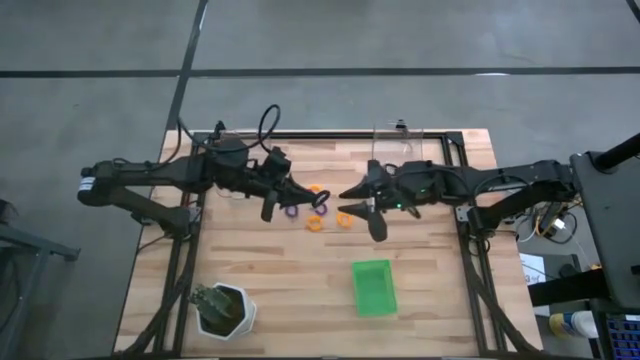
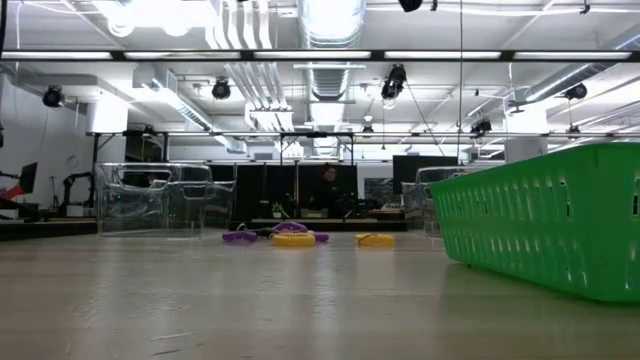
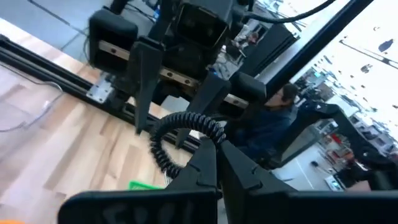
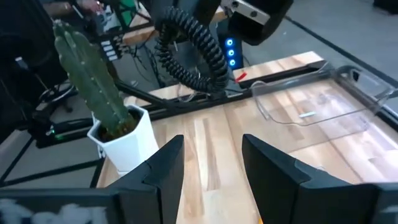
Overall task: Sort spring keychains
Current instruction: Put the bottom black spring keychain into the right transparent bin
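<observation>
My left gripper [image 1: 298, 192] is over the middle of the table, shut on a black spring keychain [image 3: 181, 126]; it also shows in its wrist view [image 3: 216, 148]. My right gripper [image 1: 362, 204] faces it from the right, open and empty, and also shows in its wrist view [image 4: 211, 163]. Between and below them, two purple keychains [image 1: 291, 212] and several orange-yellow ones [image 1: 318, 222] lie flat on the wood. The low view shows purple [image 2: 240, 237] and orange-yellow [image 2: 375, 240] loops on the table. It shows neither gripper. My left gripper pinches the black coil between its two fingertips [image 3: 205, 163], at one spot on the loop [image 3: 210, 129]. The rest of the coil arcs out beyond the tips and curls down to one side [image 3: 158, 152]. It is lifted clear of the table.
A green tray [image 1: 374, 287] sits toward the near edge, right of centre. A white pot with a cactus [image 1: 226, 310] stands at the near left. A clear plastic bin [image 1: 400, 142] stands at the far edge, and clear bins [image 2: 160, 200] show at the back in the low view.
</observation>
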